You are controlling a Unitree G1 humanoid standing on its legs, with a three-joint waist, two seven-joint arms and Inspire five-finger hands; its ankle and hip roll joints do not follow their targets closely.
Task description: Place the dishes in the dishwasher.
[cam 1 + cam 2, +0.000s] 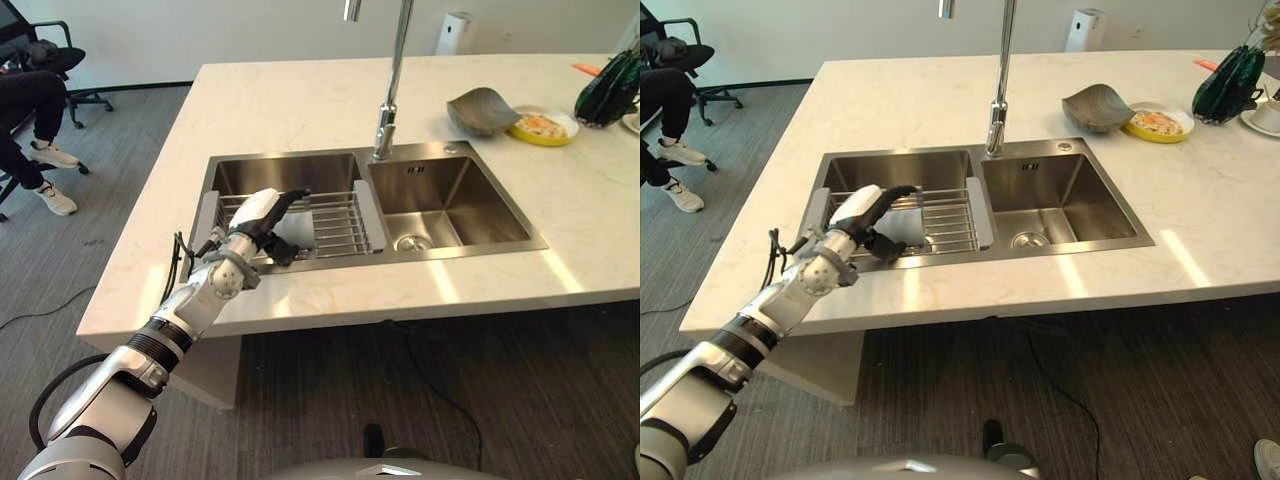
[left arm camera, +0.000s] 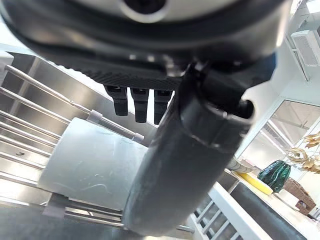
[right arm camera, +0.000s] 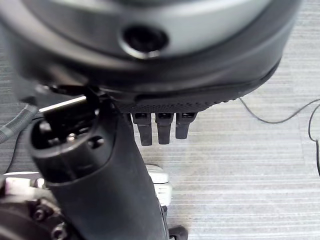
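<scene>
A pale marble surface (image 1: 300, 100) carries a steel double sink (image 1: 370, 205) set into its near edge. A tall faucet (image 1: 392, 90) rises behind the divider between the two basins. Across the left basin lies a wire drying rack (image 1: 335, 222) with grey end pieces; the right basin (image 1: 445, 200) shows its drain.

A pale cup-like dish (image 2: 95, 170) lies on its side on the rack's bars, as seen in the left wrist view. At the far right of the surface, close by the sink's back right corner, a grey bowl (image 1: 482, 110) rests tilted just beside a yellow plate (image 1: 543, 128) of food, and a dark green object (image 1: 608, 90) stands beyond them.

The left hand (image 1: 262, 215) reaches over the near rim of the left basin onto the rack, thumb extended and fingers (image 2: 140, 102) only slightly bent above the dish, closed on nothing. The right hand (image 3: 125, 165) hangs over grey carpet, its fingers (image 3: 162, 127) relaxed and empty.

A seated person's legs (image 1: 35, 130) and an office chair (image 1: 65, 65) show at the far left on the floor.
</scene>
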